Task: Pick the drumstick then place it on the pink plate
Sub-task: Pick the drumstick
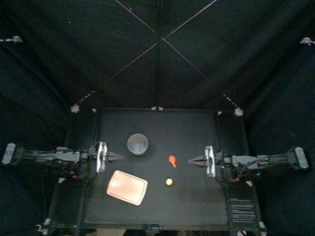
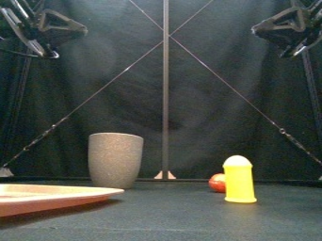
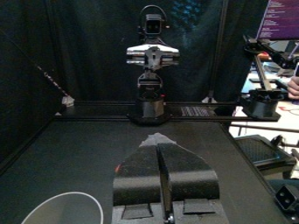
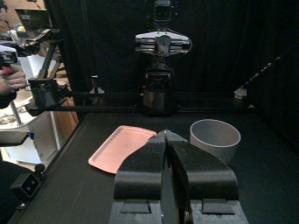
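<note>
Pick not begun: left pincer [image 3: 160, 144] and right pincer [image 4: 172, 137] sit closed and empty, so I'd open the right one toward the drumstick [image 1: 172, 160] at mid-frame.

Pink tray [image 1: 125, 187], grey cup [image 2: 115, 159] with fine dark speckles all over, orange-red drumstick [image 1: 172, 160], plain bright yellow toy [image 2: 239, 179], matt black table [image 1: 191, 203], black curtain [image 1: 74, 55] behind.

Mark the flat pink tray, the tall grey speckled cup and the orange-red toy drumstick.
Flat pink tray [image 1: 127, 187], top view, middle of its bare surface.
Tall grey speckled cup [image 2: 115, 160], front view, middle of its outer wall.
Orange-red toy drumstick [image 1: 172, 160], top view, middle of its body.
</note>
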